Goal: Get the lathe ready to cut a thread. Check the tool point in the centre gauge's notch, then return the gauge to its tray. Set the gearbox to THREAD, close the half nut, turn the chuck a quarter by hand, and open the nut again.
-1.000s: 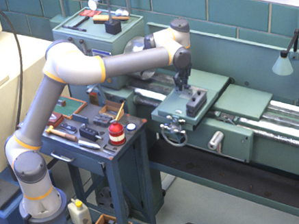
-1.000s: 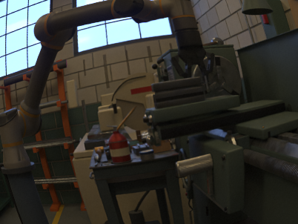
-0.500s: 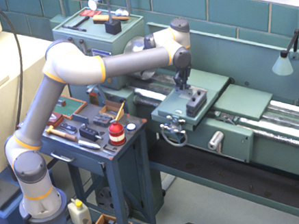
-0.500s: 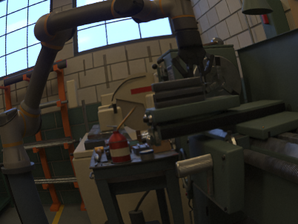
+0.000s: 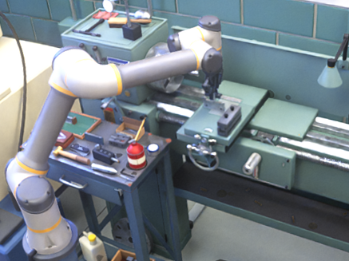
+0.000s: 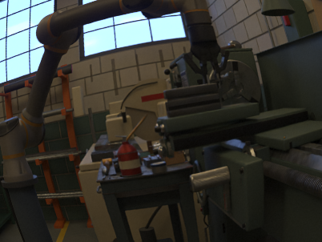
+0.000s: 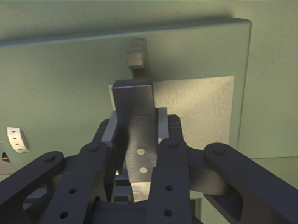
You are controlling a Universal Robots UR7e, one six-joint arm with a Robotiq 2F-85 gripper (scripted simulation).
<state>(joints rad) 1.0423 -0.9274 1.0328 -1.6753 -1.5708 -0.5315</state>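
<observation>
The centre gauge [image 7: 136, 121], a flat dark steel strip with two pale dots, stands on the pale plate [image 7: 194, 109] of the lathe's green cross slide, free between the fingers of my open gripper [image 7: 136, 134]. The gripper [image 5: 211, 93] reaches down just behind the dark tool post [image 5: 229, 117] on the carriage, with the chuck [image 5: 167, 71] to its left. A small grey block [image 7: 136, 56] sits on the slide just beyond the gauge's end. The gauge's lower end is hidden between my fingers. The green-lined tray [image 5: 82, 123] lies on the tool cart at the left.
An orange-rimmed box [image 5: 129, 128] and a red-and-white oil can [image 5: 136, 155] stand on the blue tool cart [image 5: 106, 152] among several hand tools. The carriage handwheel [image 5: 202, 155] and a lever [image 5: 251, 163] stick out of the apron. A lamp [image 5: 331, 73] hangs over the bed.
</observation>
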